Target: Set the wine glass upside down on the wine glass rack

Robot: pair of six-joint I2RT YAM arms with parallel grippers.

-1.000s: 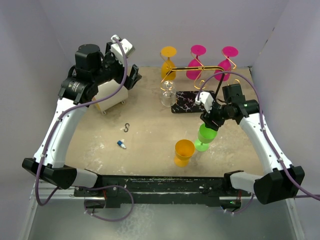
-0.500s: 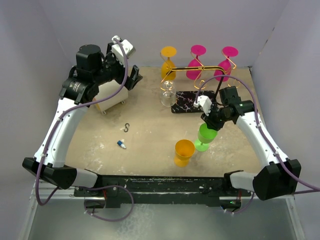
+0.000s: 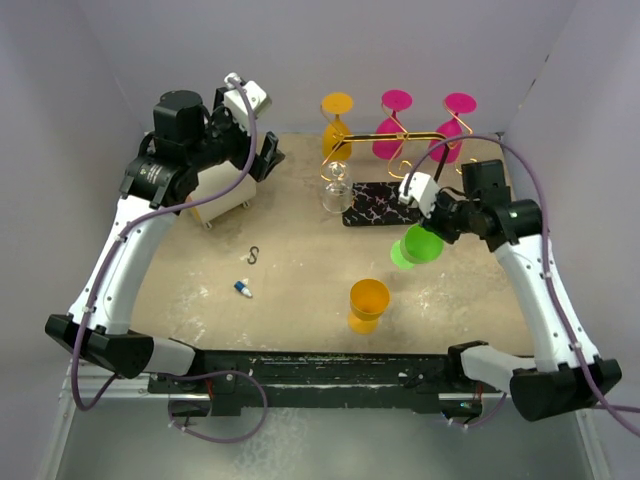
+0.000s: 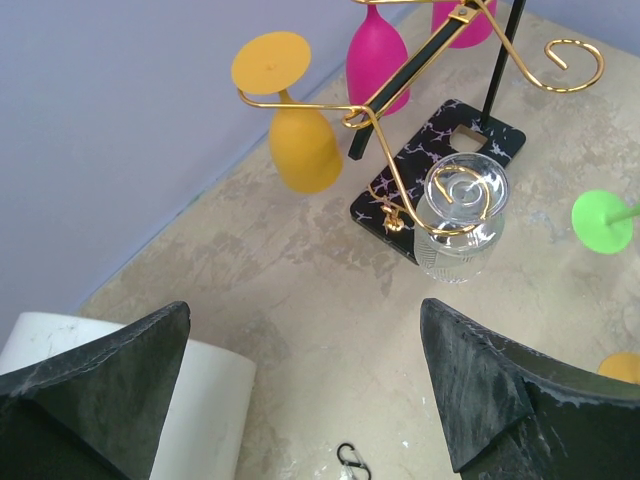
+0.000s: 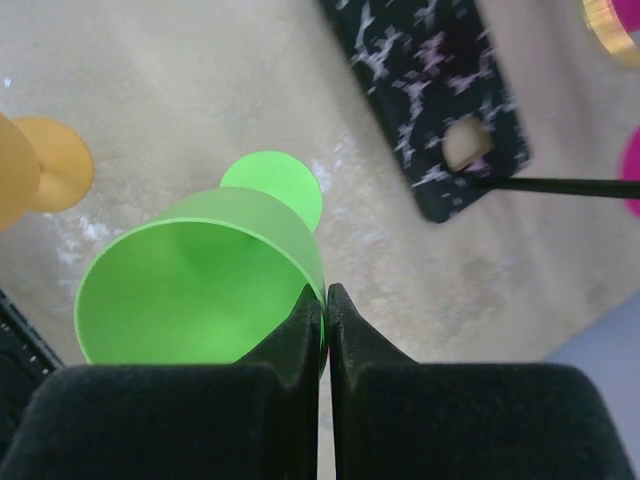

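Pinching the green plastic wine glass [image 5: 200, 280] by its rim, my right end effector [image 5: 327, 300] should invert it slowly; then thread the stem into the gold wire rack [image 3: 372, 208].

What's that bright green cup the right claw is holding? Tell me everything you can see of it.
The green wine glass is opaque and matte, probably plastic: a wide empty bowl, a stem and a round foot. The right claw pinches its rim wall, one finger inside and one outside. It hangs tilted, apparently off the table, just in front of the rack's black marbled base. Nothing else touches it.
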